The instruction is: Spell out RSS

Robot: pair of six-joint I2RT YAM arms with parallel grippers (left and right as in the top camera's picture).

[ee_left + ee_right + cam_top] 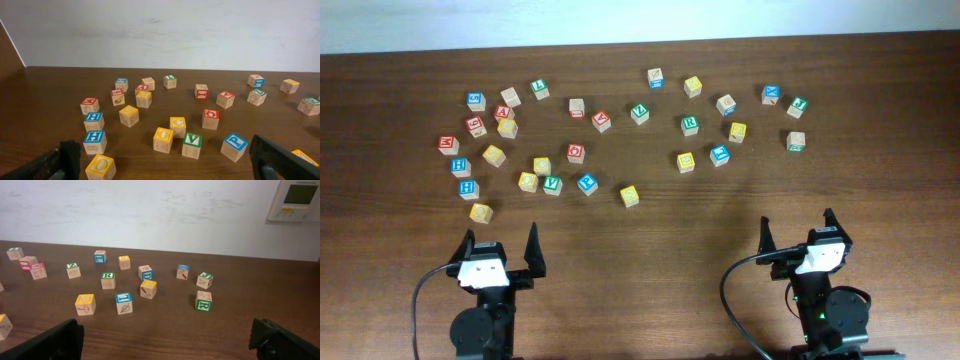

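A cube with a green top face and a white R (690, 124) lies right of centre among the scattered letter cubes; the right wrist view shows this green R cube (108, 279) too. Another cube (203, 304) shows a green R on its side. Several yellow-faced cubes lie about, such as one (686, 161) near the R and one (629, 195) nearest the front; I cannot read an S on any. My left gripper (500, 240) (166, 162) and right gripper (797, 226) (167, 341) stand open and hold nothing at the near edge, short of the cubes.
Blue, red, green and yellow cubes spread across the far half of the wooden table (650, 270). A yellow O cube (100, 166) sits just ahead of my left gripper's left finger. A white wall (160, 30) rises behind the table.
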